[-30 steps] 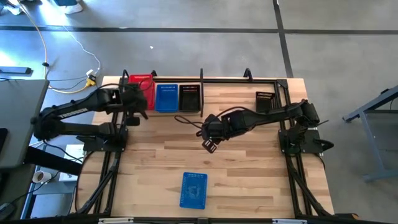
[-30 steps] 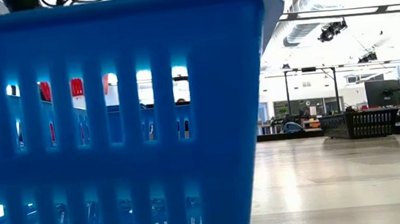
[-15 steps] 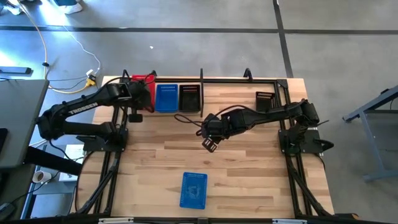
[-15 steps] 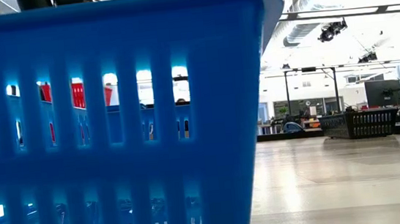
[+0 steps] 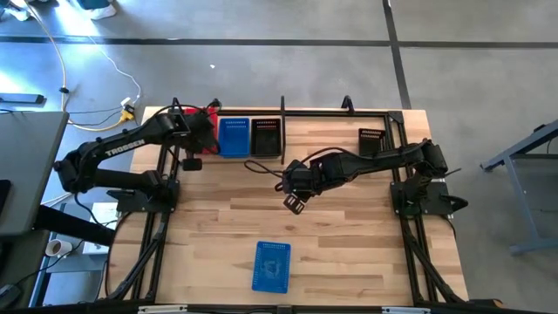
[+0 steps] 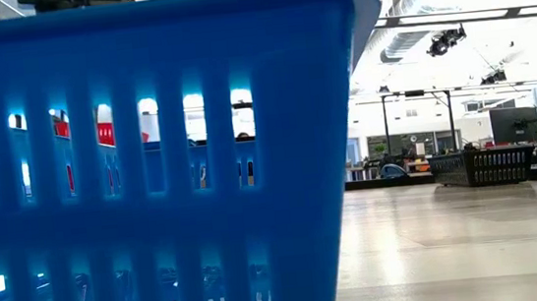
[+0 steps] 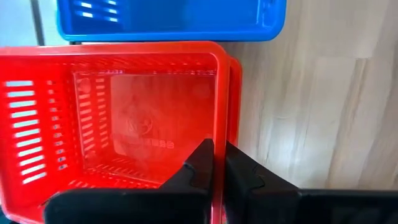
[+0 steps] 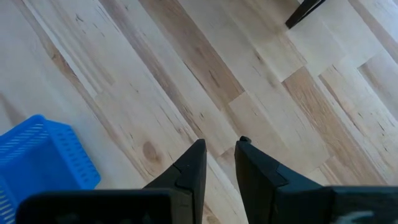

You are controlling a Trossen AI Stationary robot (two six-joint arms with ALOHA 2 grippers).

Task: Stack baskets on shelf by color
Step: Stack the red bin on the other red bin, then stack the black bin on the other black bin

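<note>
Red perforated plastic baskets (image 7: 112, 124) are nested at the far left of the table, beside a blue mesh-walled basket (image 5: 233, 136) and a black one (image 5: 266, 136) in a row on the black-framed wooden shelf (image 5: 336, 112). The upper red basket's rim wall is pinched between the closed fingers of the left gripper (image 7: 217, 163). The right gripper (image 8: 219, 160) is held over bare tabletop mid-table, fingers slightly apart and empty; another blue basket (image 5: 271, 266) lies at the near edge and a lone black basket (image 5: 370, 141) at the far right.

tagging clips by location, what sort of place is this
Most likely a robotics lab or workshop in a large industrial hall: a wooden table with two mounted arms stands on a bare concrete floor, and the low view shows exposed ceiling ducting and distant workstations.
</note>
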